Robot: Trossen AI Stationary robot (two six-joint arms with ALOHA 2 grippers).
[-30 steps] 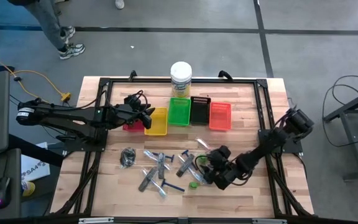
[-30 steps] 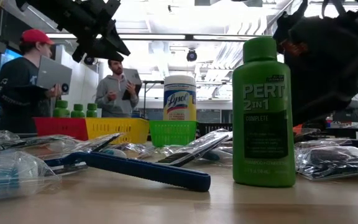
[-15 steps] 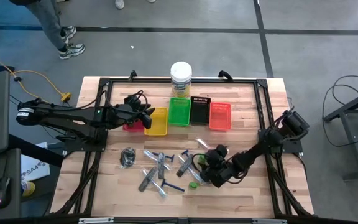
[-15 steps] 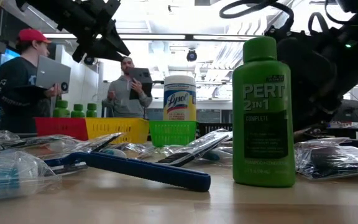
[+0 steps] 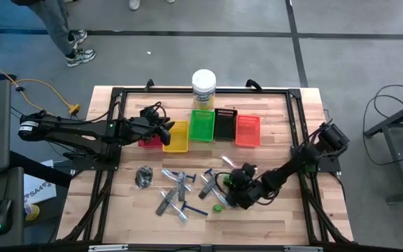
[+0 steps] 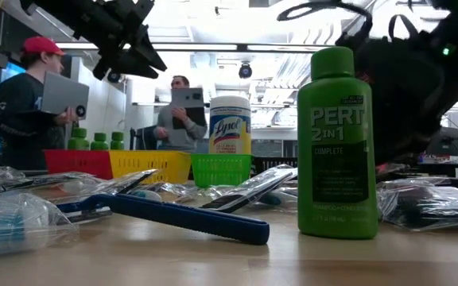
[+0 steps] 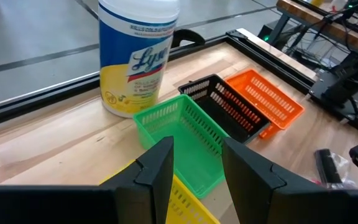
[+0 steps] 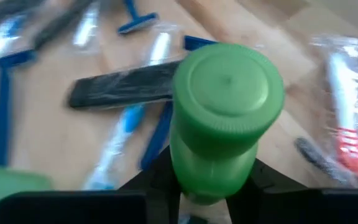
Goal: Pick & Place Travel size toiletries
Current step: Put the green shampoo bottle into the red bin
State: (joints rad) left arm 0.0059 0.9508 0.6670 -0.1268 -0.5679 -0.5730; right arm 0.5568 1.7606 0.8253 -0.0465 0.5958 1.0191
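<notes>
In the last second the right end effector (image 5: 229, 192), at the lower middle of the high view, has stayed almost in place and drawn its fingers in from wide to narrow. The right wrist view now shows them set against both sides of a green bottle (image 8: 222, 118), whose round cap fills the centre of that frame. In my judgement the grasp is just made. The bottle stands upright on the worktop (image 5: 285, 112), hidden behind another bottle right of centre in the low view, and has not been lifted. Raising it and carrying it to the trays looks like the next step.

The left end effector (image 7: 194, 165) hangs over the left end of the tray row, in the upper left part of the worktop in the high view. Its fingers are a little apart and hold nothing.

In the low view the front bottle reads "PERT 2 IN 1" with "COMPLETE" beneath; the smaller print is too fine to read. The jar (image 7: 138, 56) behind the green tray (image 7: 185, 134) reads "Lysol".
</notes>
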